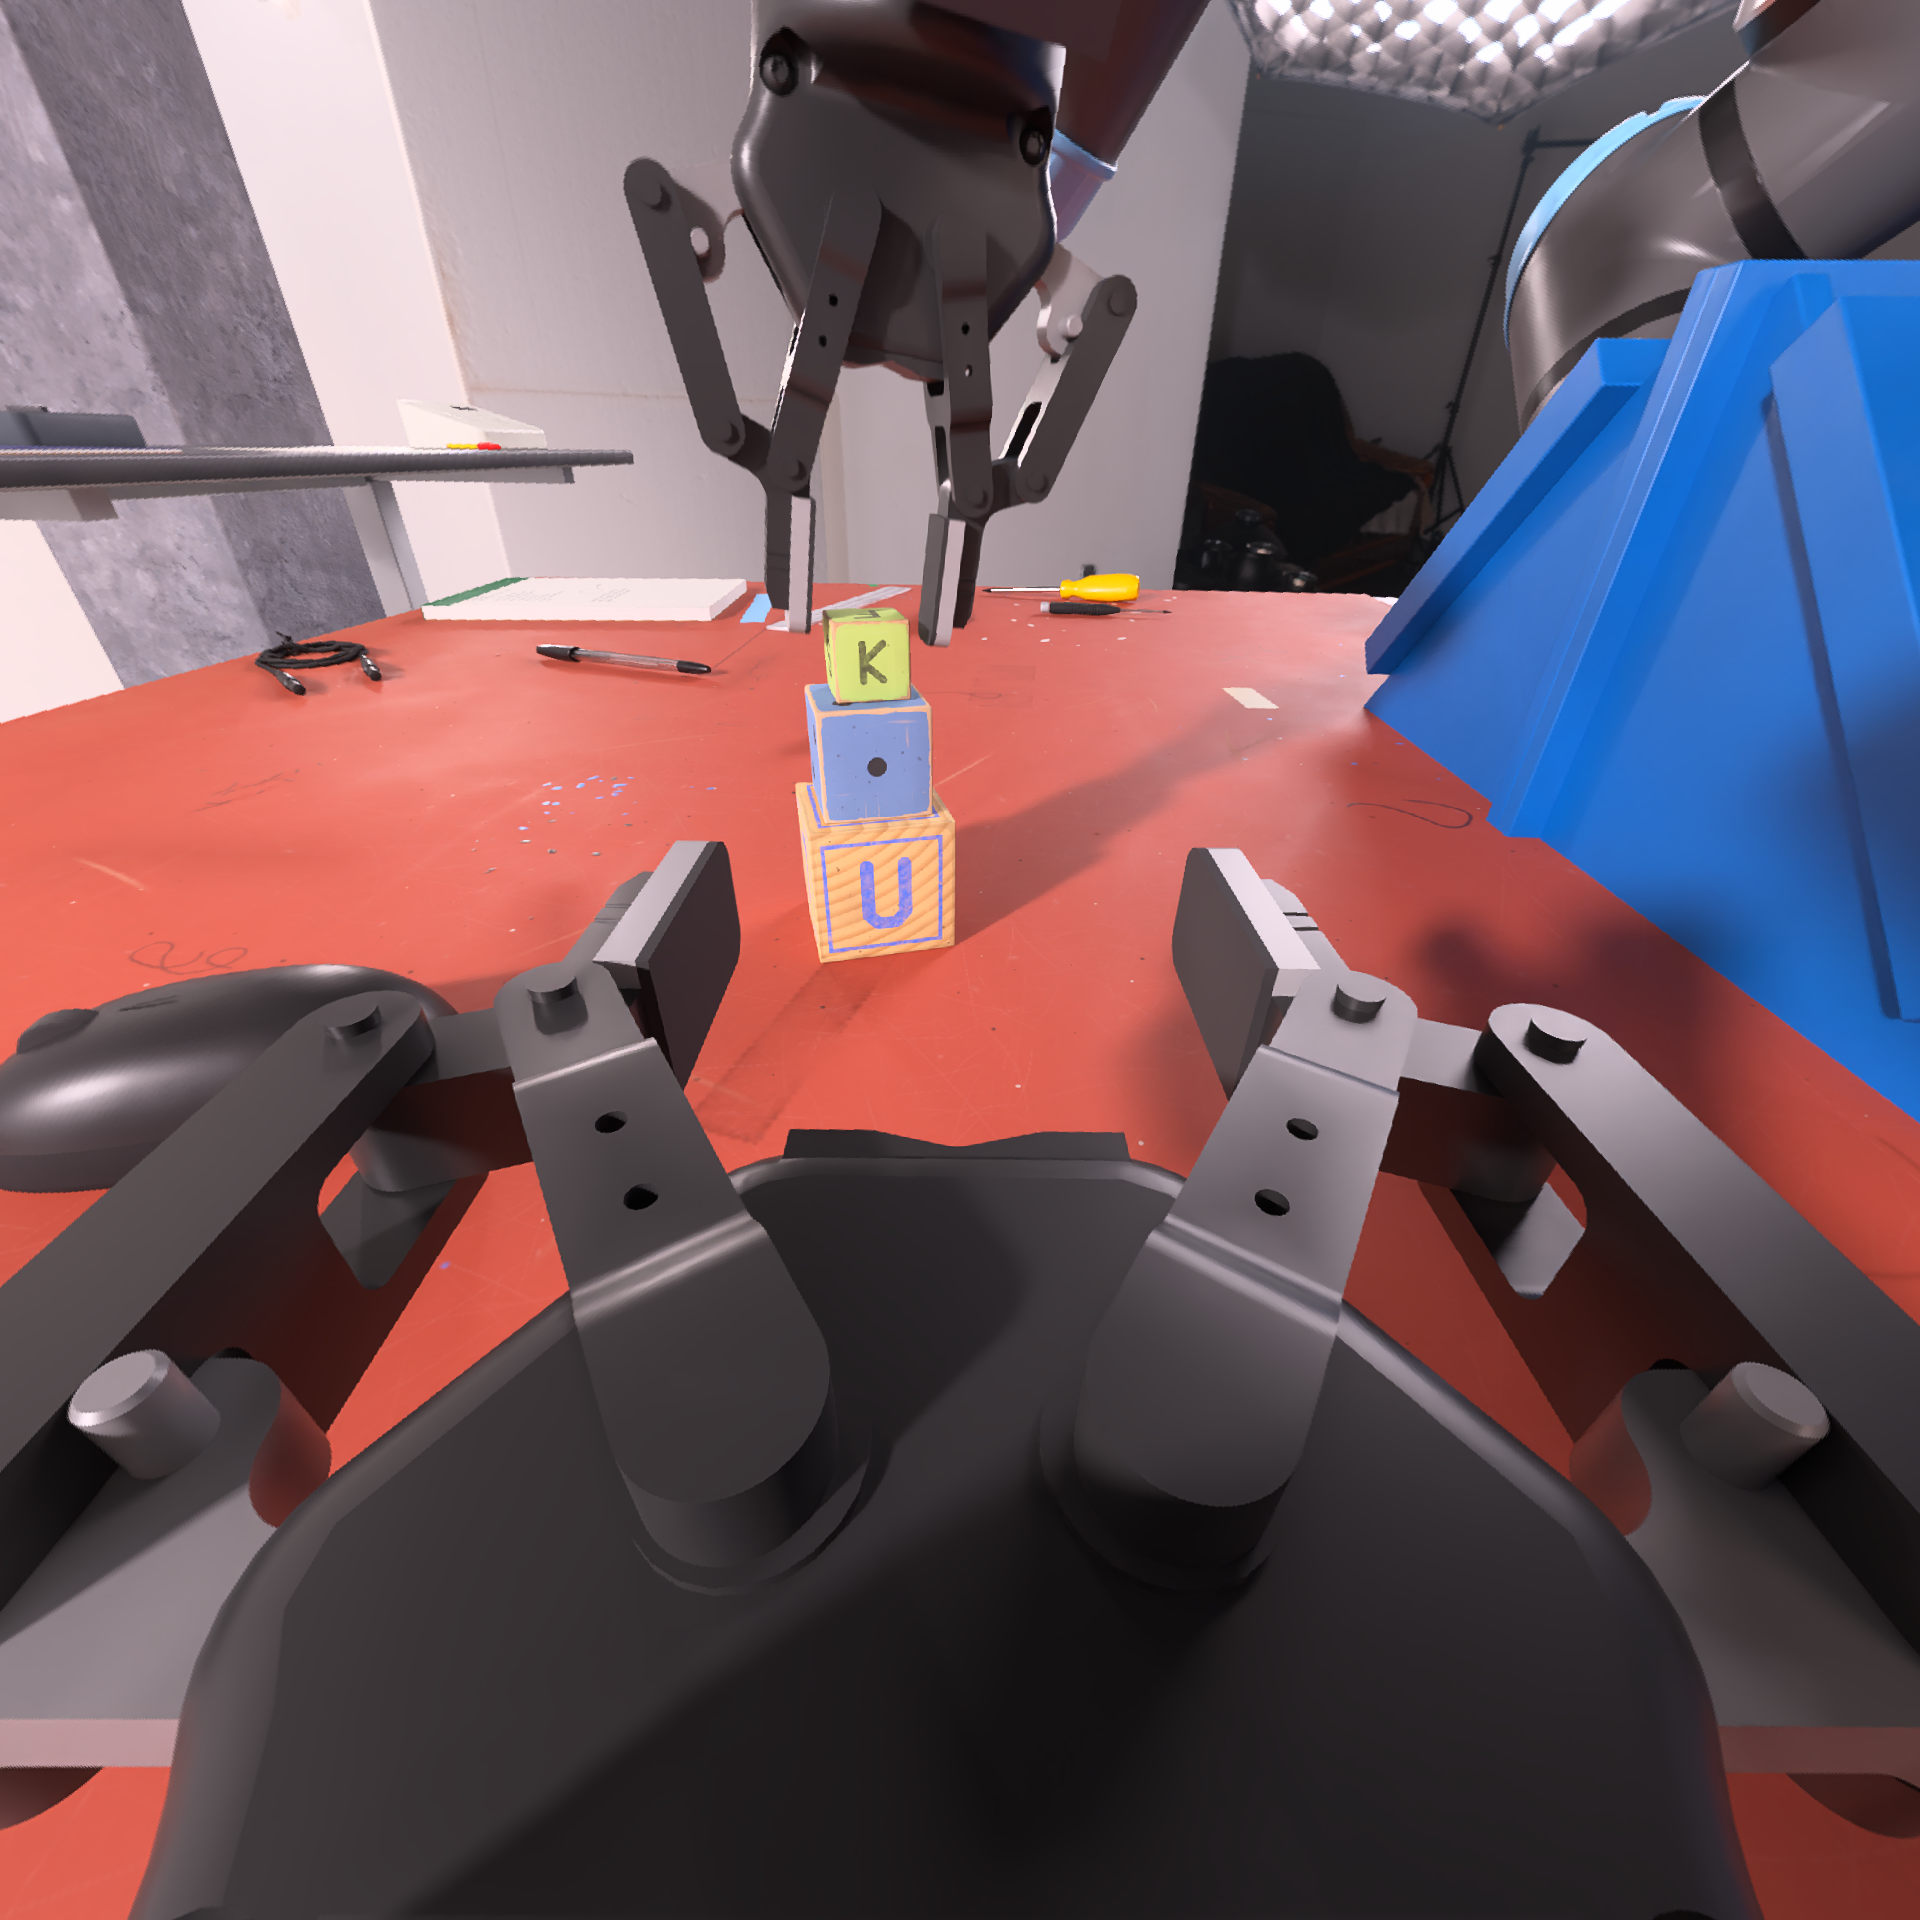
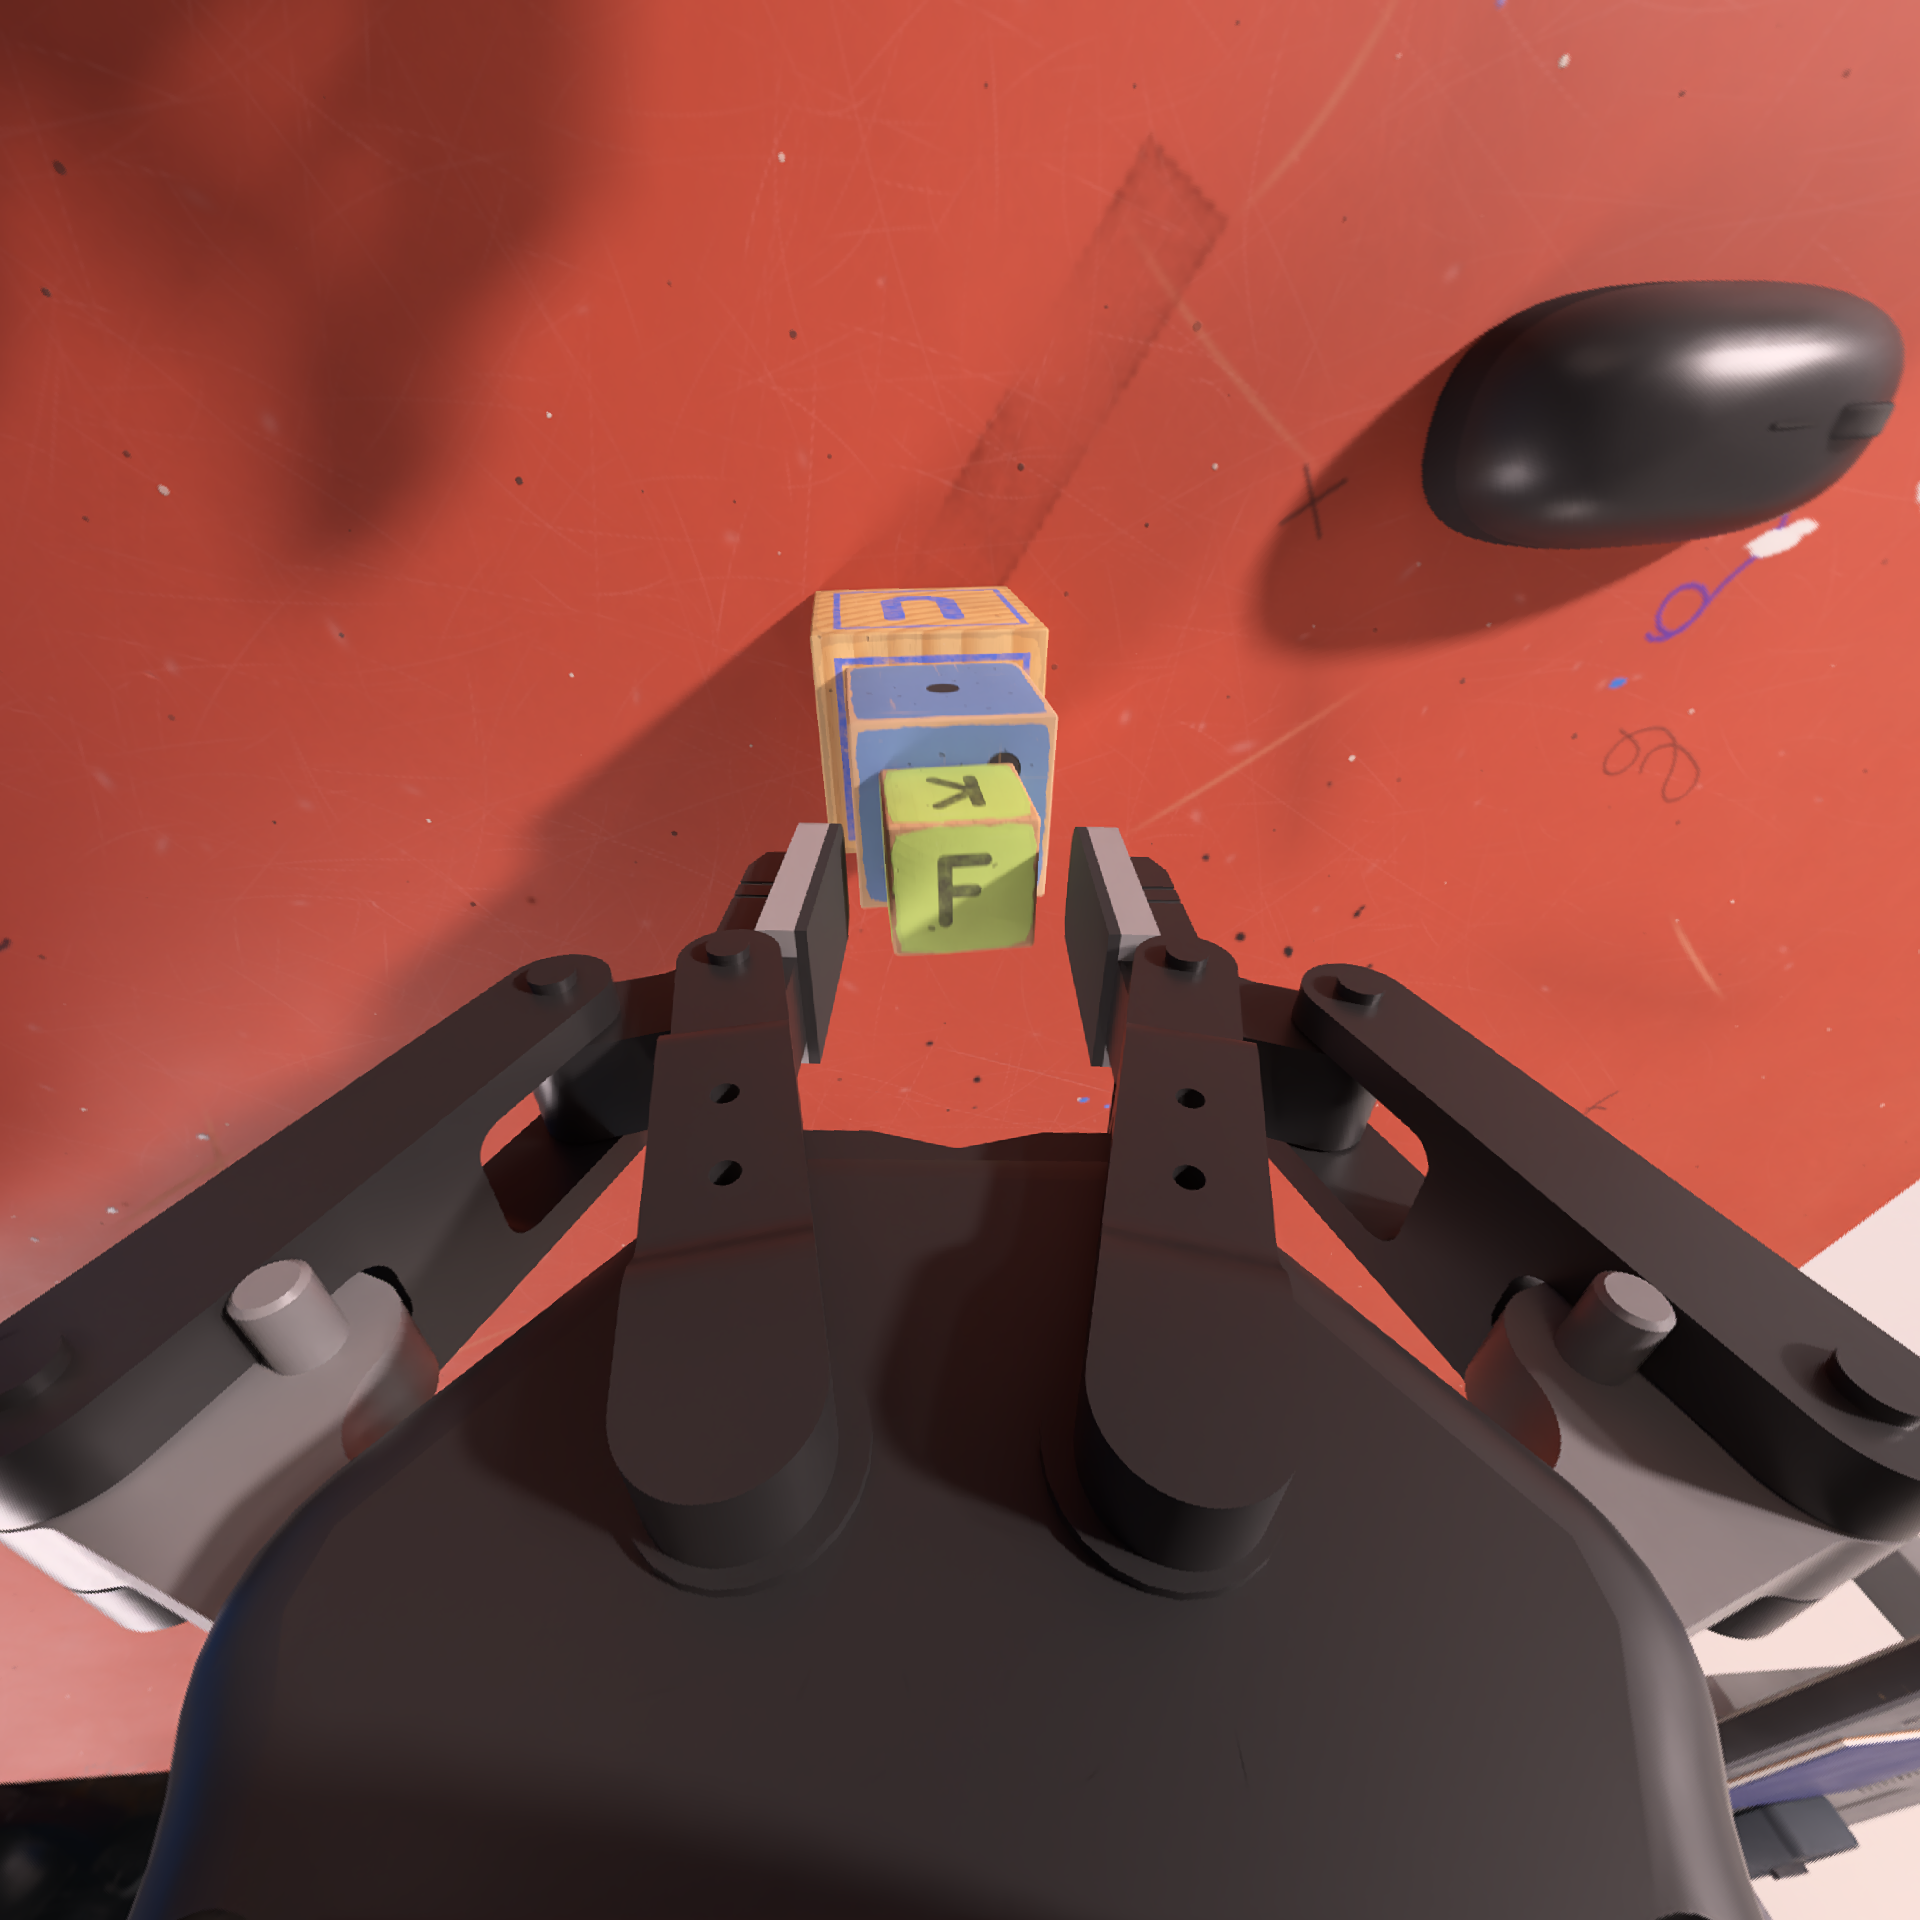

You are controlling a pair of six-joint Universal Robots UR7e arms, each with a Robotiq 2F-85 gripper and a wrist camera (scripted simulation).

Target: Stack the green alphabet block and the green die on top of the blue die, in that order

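You had a blue pedestal [image 1: 1662,623] at 3 o'clock of the stack and a black mouse [image 2: 1662,416] at 9 o'clock. The left gripper [image 1: 956,935] stood wide and empty, short of the wooden block [image 1: 878,888]. The right gripper [image 2: 951,940] hung spread, clear either side of the green block [image 2: 961,883], which sat on the blue die [image 1: 871,758].

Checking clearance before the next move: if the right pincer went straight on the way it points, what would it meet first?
Most likely the small green lettered wooden block atop the blue die. The open right pincer points down with a finger either side of the block, so its palm would meet the block's top.
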